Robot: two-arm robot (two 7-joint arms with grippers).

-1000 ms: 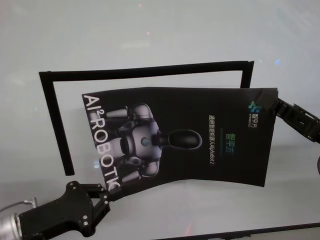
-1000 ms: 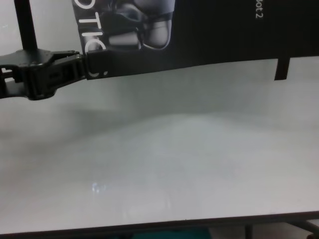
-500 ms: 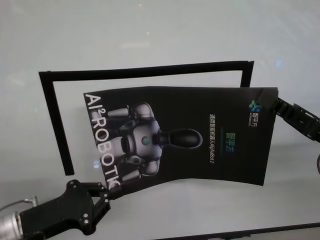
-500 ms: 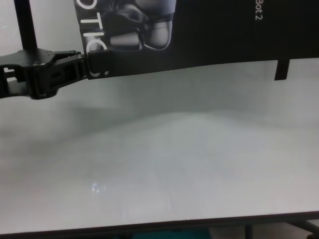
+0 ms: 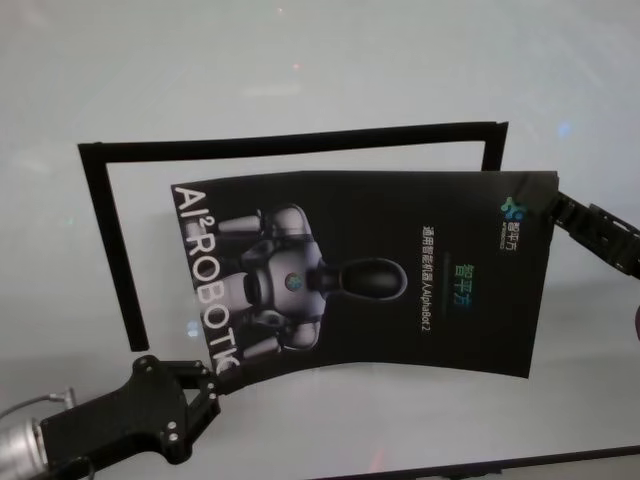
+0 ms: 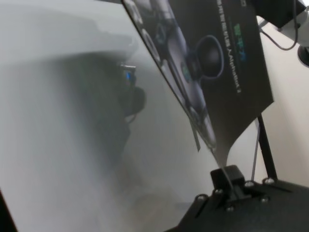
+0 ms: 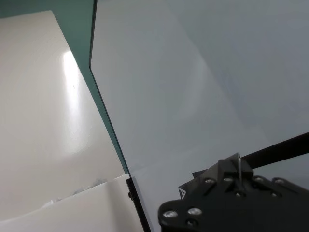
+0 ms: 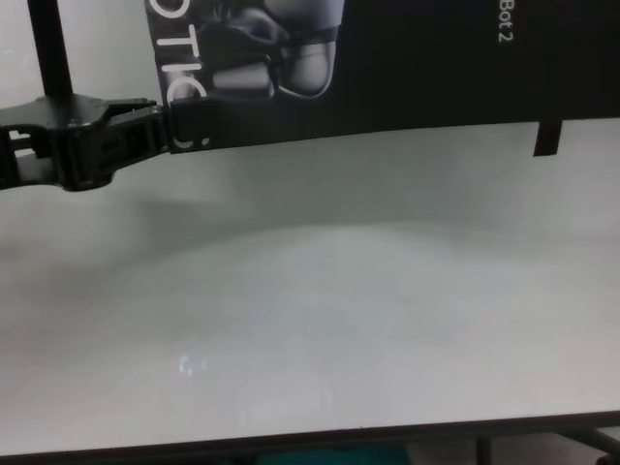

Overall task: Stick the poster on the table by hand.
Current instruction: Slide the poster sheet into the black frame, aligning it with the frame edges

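Observation:
The poster [image 5: 380,270], a black glossy sheet with a grey-white robot and white lettering, hangs slightly bowed over the white table [image 5: 300,60]. My left gripper [image 5: 215,380] is shut on its near-left corner. My right gripper [image 5: 550,205] is shut on its far-right corner. In the chest view the left gripper [image 8: 160,131] pinches the poster's [image 8: 407,68] lower corner above the table [image 8: 310,320]. In the left wrist view the poster [image 6: 212,63] rises away from the gripper [image 6: 227,171]. In the right wrist view the gripper [image 7: 237,169] clamps a thin sheet edge.
Narrow black tape strips lie on the table as a partial frame: one along the far side [image 5: 290,140], one down the left [image 5: 110,250], and a short one at the right [image 5: 492,150]. The table's dark front edge [image 8: 310,441] runs along the near side.
The poster has shifted slightly to the right with both grippers. Its near edge hangs flatter and a little lower at the right. Both grips are unchanged.

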